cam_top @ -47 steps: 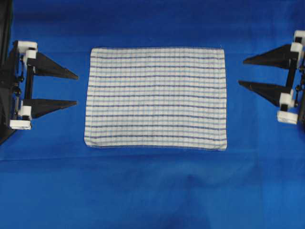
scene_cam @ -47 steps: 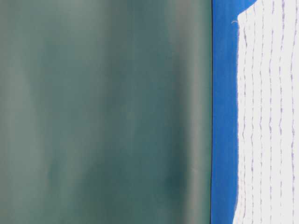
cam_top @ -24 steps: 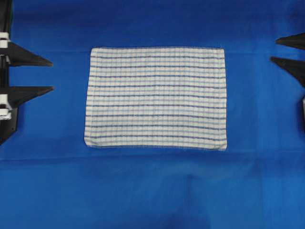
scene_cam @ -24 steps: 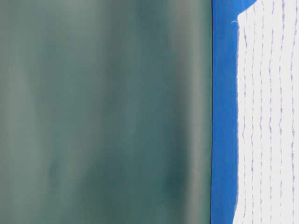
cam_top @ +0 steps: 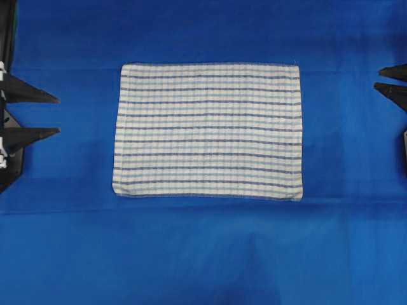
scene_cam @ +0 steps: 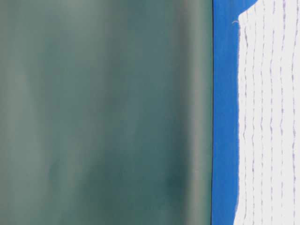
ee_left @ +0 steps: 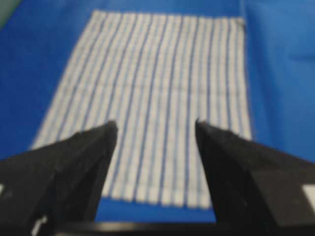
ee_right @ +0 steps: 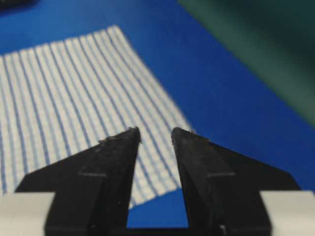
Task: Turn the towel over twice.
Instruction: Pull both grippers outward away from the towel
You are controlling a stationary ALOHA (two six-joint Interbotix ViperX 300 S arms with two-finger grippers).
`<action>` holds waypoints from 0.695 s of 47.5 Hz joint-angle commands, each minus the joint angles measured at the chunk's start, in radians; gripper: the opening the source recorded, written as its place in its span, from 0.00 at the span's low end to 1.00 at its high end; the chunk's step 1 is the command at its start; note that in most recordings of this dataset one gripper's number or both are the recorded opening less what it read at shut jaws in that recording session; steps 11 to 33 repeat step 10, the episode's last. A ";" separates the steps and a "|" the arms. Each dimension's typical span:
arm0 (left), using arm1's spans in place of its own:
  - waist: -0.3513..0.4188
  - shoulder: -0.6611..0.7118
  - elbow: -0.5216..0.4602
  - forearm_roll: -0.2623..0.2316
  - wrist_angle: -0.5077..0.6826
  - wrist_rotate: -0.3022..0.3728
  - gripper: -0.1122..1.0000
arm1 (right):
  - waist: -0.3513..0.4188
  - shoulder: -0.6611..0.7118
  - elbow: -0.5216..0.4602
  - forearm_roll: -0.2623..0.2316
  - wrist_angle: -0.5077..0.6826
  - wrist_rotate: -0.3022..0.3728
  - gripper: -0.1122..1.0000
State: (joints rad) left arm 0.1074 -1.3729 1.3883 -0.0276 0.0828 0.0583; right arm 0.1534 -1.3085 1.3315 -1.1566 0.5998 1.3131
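From overhead I have the towel [cam_top: 208, 130] lying flat and fully spread on the blue sheet [cam_top: 203, 254], a little toward the far side of the middle, its long edges running left to right and its dark and light blue stripes running the same way. All four corners lie down, with no fold or lifted edge that I can make out. The left gripper [cam_top: 57, 114] sits at the left edge of that view, its two black fingers pointing toward the towel, well apart from the cloth with bare blue sheet between them. Its jaws stand parted with a clear gap, and there is nothing between them. From its wrist camera I look along those fingers [ee_left: 78, 162] across the sheet to the towel [ee_left: 157, 98], whose short near edge lies just past the tips; the picture is soft but the gap between the fingers is plain. The right gripper [cam_top: 380, 77] shows as two dark fingertips at the right edge of the overhead view, also well clear of the cloth. Its jaws are closer together than the left ones, yet a narrow gap is visible and they hold nothing. Its wrist view shows the two fingers [ee_right: 110, 167] aimed over a corner of the towel [ee_right: 74, 103]. In the table-level view the towel [scene_cam: 269, 117] lies flat on the sheet [scene_cam: 225, 117] in front of a dull green backdrop [scene_cam: 103, 112].
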 commanded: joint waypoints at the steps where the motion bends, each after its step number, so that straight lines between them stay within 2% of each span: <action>1: 0.002 0.008 -0.002 -0.005 -0.035 0.000 0.63 | 0.000 0.006 -0.008 -0.006 -0.002 0.012 0.47; 10: 0.002 0.008 0.003 -0.003 -0.040 -0.002 0.63 | 0.000 0.031 0.005 -0.006 -0.017 0.032 0.47; 33: 0.002 0.008 0.003 -0.003 -0.040 -0.002 0.63 | 0.000 0.031 0.005 -0.006 -0.017 0.032 0.47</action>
